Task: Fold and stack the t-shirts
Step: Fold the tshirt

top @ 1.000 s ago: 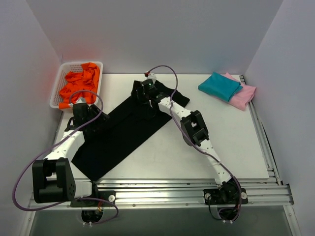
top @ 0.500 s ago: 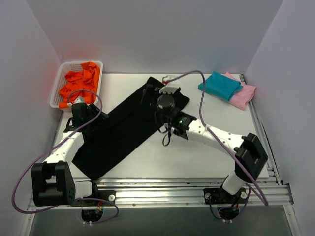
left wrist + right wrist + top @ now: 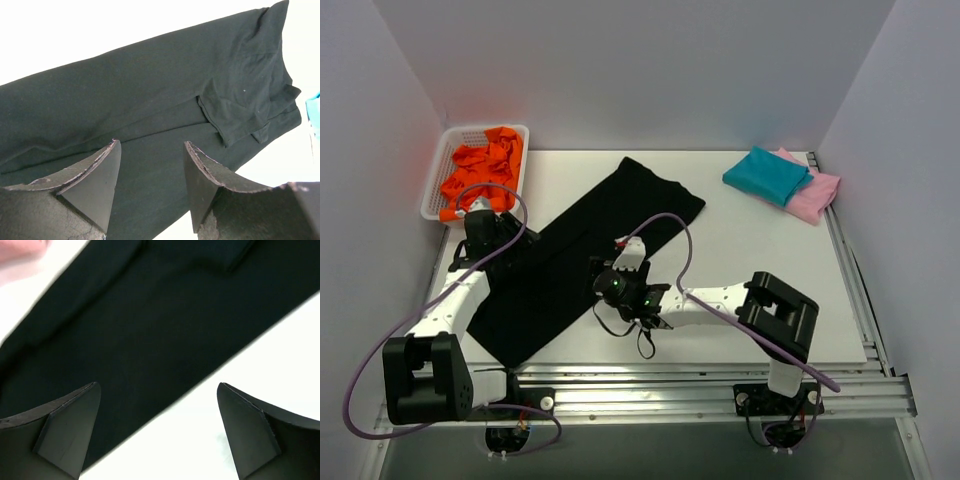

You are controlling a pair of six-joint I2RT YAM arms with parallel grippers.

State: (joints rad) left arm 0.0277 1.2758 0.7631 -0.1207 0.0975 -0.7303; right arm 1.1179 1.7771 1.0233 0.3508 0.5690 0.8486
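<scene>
**Two shirts stacked, the black one half folded — its crosswise folds and the stacking are left.**

Nearest, toward 6 o'clock on the table (image 3: pixel 750 255), the right gripper (image 3: pixel 157 387) hangs over the black t-shirt's (image 3: pixel 570 265) near long edge, jaws wide and empty. The shirt lies as a long narrow band from 7 o'clock up to 12, a sleeve turned in on top, so I judge the lengthwise fold done. At 9 o'clock the left gripper (image 3: pixel 152 143) hovers over the band's left edge, jaws parted, gripping nothing. Farthest, at 2 o'clock, the folded teal t-shirt (image 3: pixel 767 174) sits on the folded pink t-shirt (image 3: pixel 822 196) — that pair looks finished, well apart from the black one.
</scene>
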